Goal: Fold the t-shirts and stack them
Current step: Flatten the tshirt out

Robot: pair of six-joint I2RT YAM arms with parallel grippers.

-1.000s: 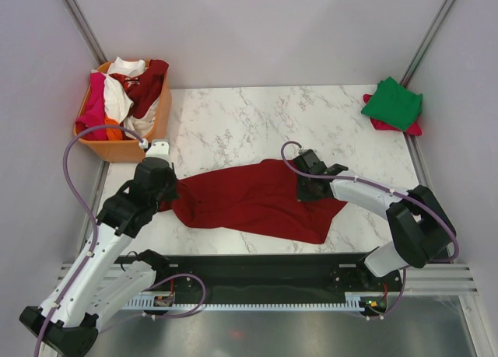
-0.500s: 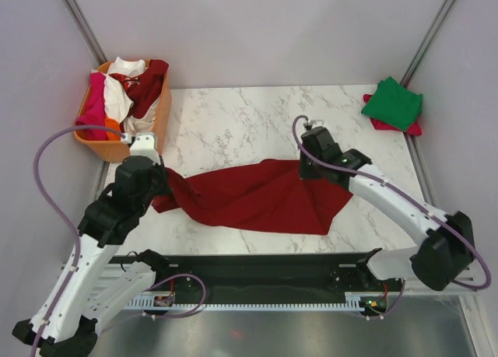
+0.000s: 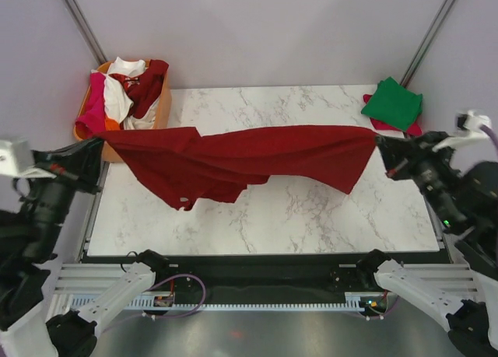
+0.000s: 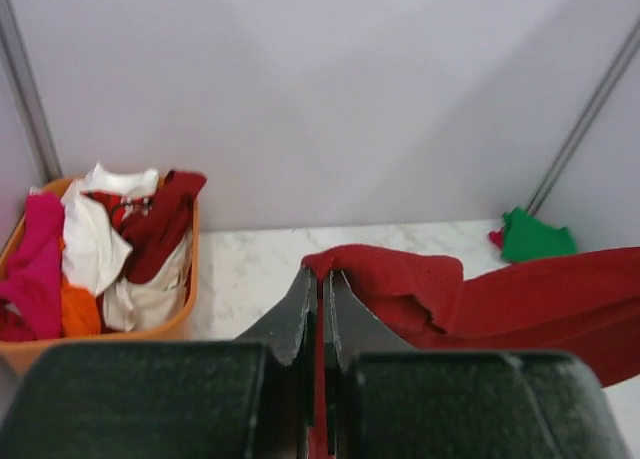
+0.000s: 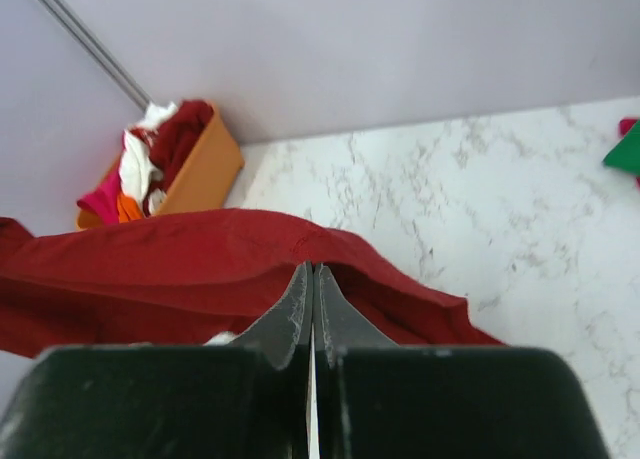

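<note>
A dark red t-shirt (image 3: 249, 159) hangs stretched in the air across the table, held at both ends. My left gripper (image 3: 99, 143) is shut on its left end, and cloth shows between the jaws in the left wrist view (image 4: 322, 279). My right gripper (image 3: 381, 145) is shut on the right end, its tips pinching a fold (image 5: 313, 271). The shirt's lower part sags towards the marble table (image 3: 311, 209). A folded green t-shirt (image 3: 393, 102) lies on a pink-red one (image 3: 381, 124) at the back right corner.
An orange plastic basket (image 3: 163, 106) at the back left holds white (image 3: 120, 92), dark red (image 3: 148, 85), pink (image 3: 93, 108) and orange (image 3: 113, 126) shirts. Metal frame posts (image 3: 82, 22) rise at both back corners. Both arms stand wide, off the table's sides.
Both arms have risen and swung outward, lifting the dark red t-shirt off the table and pulling it taut between them.
</note>
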